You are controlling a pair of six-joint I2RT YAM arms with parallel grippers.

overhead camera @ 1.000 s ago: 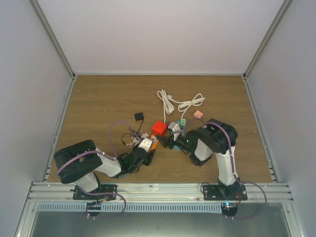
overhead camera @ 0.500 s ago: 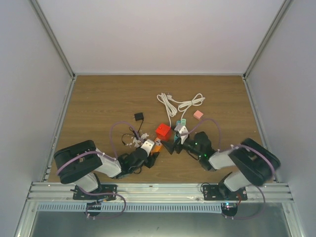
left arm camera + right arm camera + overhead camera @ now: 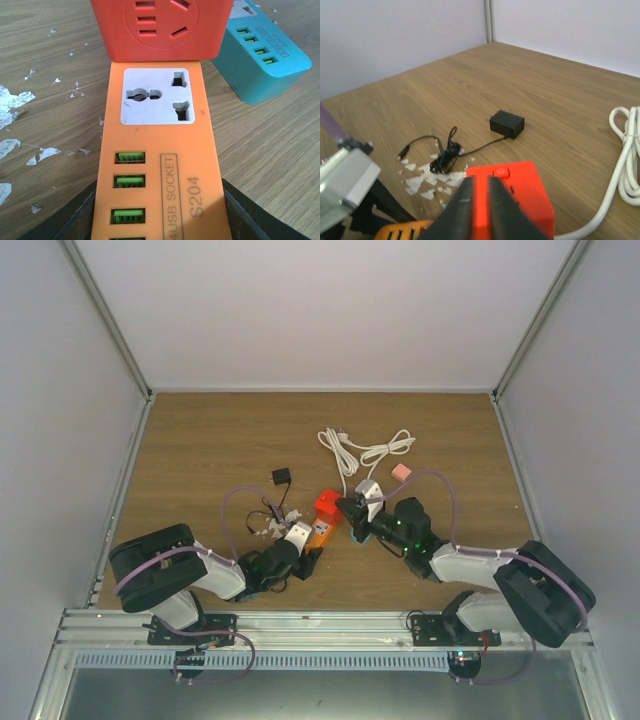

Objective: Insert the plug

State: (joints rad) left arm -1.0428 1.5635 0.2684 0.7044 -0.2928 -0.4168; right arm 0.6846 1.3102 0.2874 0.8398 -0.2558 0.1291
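Observation:
The red cube plug (image 3: pixel 161 24) sits on the far end of the orange power strip (image 3: pixel 159 165), just beyond the strip's free white socket (image 3: pixel 156 96). My left gripper (image 3: pixel 160 227) is shut on the strip, with a dark finger against each long side. In the top view, strip (image 3: pixel 320 533) and cube (image 3: pixel 326 504) lie mid-table between the arms. My right gripper (image 3: pixel 478 184) is shut, its tips over the near top edge of the red cube (image 3: pixel 527 195) with nothing between them. Whether they touch it I cannot tell.
A teal power strip (image 3: pixel 265 62) lies right of the orange one. A black adapter (image 3: pixel 506 124) with its tangled thin cord (image 3: pixel 445 152) lies beyond the cube, among white flecks on the wood. A coiled white cable (image 3: pixel 362 449) and a small pink block (image 3: pixel 401 472) lie farther back.
The right arm has lifted its gripper and stretched out. Its jaws opened wide, then shut, at the red cube. The left arm and the strip stayed still.

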